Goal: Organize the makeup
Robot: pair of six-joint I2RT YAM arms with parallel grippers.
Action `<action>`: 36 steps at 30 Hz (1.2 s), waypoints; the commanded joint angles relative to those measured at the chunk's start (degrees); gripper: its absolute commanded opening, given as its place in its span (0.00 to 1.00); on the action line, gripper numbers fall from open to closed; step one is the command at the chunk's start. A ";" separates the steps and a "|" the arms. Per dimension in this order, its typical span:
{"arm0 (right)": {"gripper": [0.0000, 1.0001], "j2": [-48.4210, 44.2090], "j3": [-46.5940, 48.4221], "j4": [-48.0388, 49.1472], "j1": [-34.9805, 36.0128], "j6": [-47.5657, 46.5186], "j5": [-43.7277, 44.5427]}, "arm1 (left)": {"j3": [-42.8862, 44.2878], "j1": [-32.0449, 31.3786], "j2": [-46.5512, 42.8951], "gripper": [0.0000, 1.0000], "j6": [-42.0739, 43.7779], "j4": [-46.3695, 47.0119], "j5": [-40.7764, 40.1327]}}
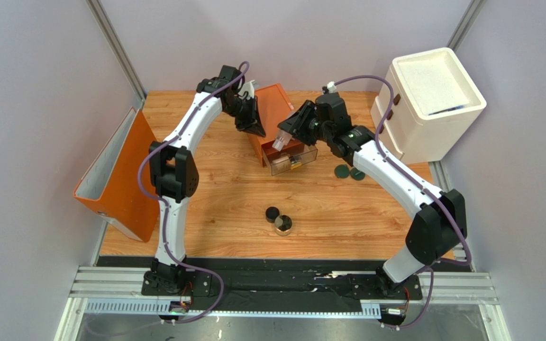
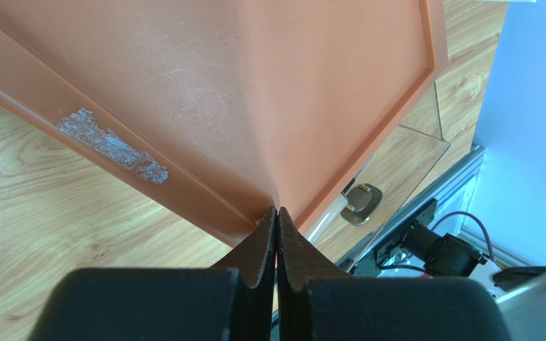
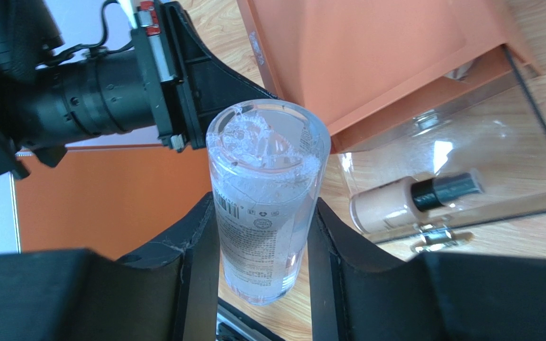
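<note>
Right fingers (image 3: 199, 284) clamped, clear cylindrical tube (image 3: 265, 206)

Open drawer (image 3: 468, 135) has room beside the tan tube (image 3: 390, 204), but the clear tube (image 3: 265, 206) hangs right by it and the left gripper (image 1: 258, 130) crowds the orange box (image 1: 276, 106) behind.

Upper centre: box (image 1: 277, 106), drawer (image 1: 310, 158) open toward frame bottom, tube (image 3: 386, 204) lying in it. Over drawer, second tube (image 3: 265, 177) in right gripper (image 3: 263, 222). Right of drawer, two discs (image 1: 341, 171). Lower centre, pot (image 1: 272, 212) beside jar (image 1: 283, 225). Upper right, cabinet (image 1: 429, 99).
</note>
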 commanded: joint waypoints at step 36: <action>0.00 -3.48 -3.49 -4.06 -0.65 8.72 1.71 | -1.83 0.20 1.61 0.00 3.12 -3.87 -6.26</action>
